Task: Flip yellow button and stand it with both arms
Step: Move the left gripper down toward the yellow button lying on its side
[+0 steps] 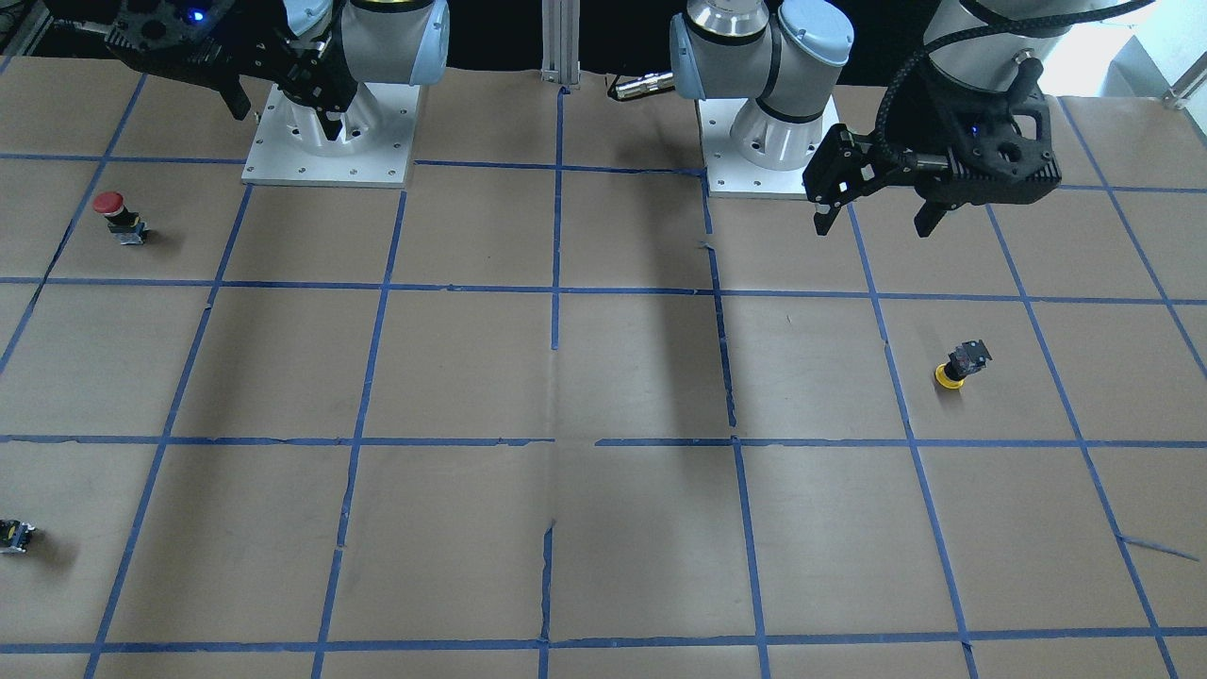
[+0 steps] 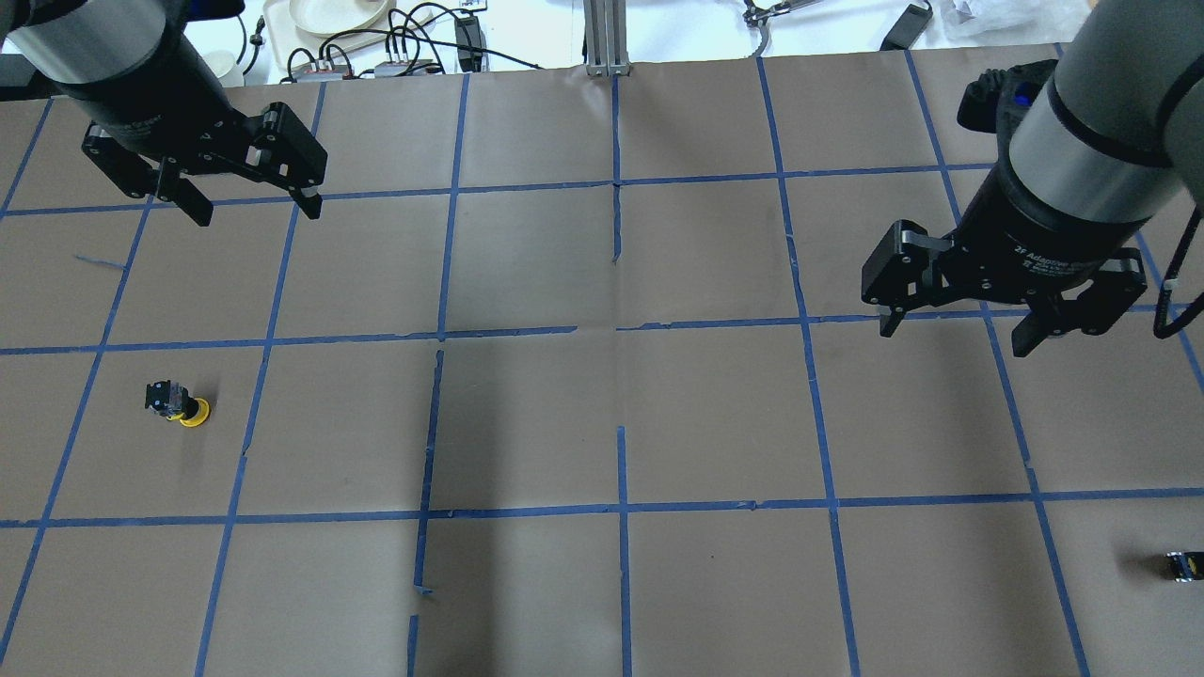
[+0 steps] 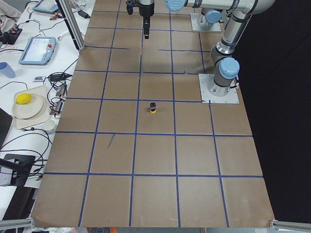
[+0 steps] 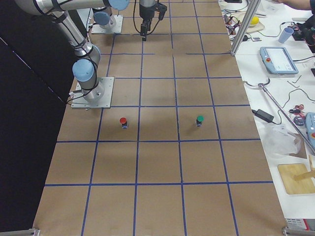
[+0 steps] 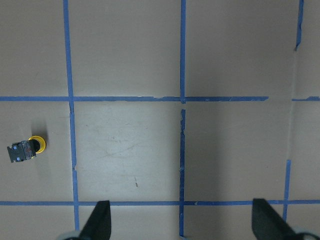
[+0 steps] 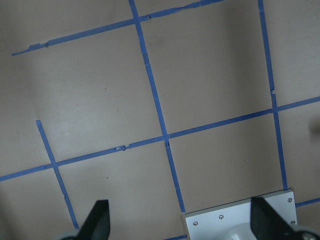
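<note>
The yellow button [image 1: 960, 366] rests upside down on its yellow cap with the black and grey body up, on the brown paper on my left side. It also shows in the overhead view [image 2: 179, 404], the exterior left view [image 3: 152, 108] and the left wrist view [image 5: 26, 149]. My left gripper [image 2: 256, 212] hangs open and empty above the table, farther out than the button and apart from it [image 1: 872, 226] [image 5: 181, 222]. My right gripper [image 2: 957, 337] is open and empty above the table's right half [image 1: 283, 118] [image 6: 180, 222].
A red-capped button [image 1: 118, 215] stands on my right side near the right arm's base plate [image 1: 330, 141]. The red button's body shows at the overhead view's right edge. A green-capped button [image 4: 199, 120] stands beyond the red one. Blue tape lines grid the paper.
</note>
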Motion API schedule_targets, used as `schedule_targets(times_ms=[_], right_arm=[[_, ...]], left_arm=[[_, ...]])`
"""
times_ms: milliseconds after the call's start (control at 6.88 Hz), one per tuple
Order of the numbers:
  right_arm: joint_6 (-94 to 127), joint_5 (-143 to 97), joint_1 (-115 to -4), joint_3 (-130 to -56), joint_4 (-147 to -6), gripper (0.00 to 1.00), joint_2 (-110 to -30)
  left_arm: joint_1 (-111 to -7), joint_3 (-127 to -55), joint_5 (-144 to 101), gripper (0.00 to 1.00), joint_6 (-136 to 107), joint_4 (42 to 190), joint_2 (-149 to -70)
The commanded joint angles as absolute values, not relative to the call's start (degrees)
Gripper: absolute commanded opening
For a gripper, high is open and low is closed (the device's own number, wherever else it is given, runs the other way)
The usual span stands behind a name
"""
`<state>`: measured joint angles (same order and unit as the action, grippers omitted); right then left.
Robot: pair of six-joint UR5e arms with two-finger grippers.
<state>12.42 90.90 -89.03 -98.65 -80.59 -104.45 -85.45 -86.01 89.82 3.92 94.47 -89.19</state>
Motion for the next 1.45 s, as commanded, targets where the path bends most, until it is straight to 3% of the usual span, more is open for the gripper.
schedule_targets(times_ms=[0, 581, 1017, 1308], right_arm=[[12.4, 91.1, -89.0, -98.7, -80.8, 1.00, -104.6], [12.6, 91.2, -89.0, -98.7, -80.8, 1.00, -104.6], [12.6, 91.1, -89.0, -98.8, -80.6, 1.00, -104.6], [12.6, 90.9, -89.0, -98.8, -80.3, 1.00, -104.6]], left_arm=[[-85.5, -85.9, 89.6, 1.00, 3.5, 94.3, -89.3], [-84.1, -88.4, 90.1, 1.00, 5.4, 94.0, -88.9], [-70.6, -89.3, 92.5, 1.00, 12.0, 93.0, -92.2], [-63.1, -93.7, 93.6, 0.99, 14.7, 87.9, -93.5]])
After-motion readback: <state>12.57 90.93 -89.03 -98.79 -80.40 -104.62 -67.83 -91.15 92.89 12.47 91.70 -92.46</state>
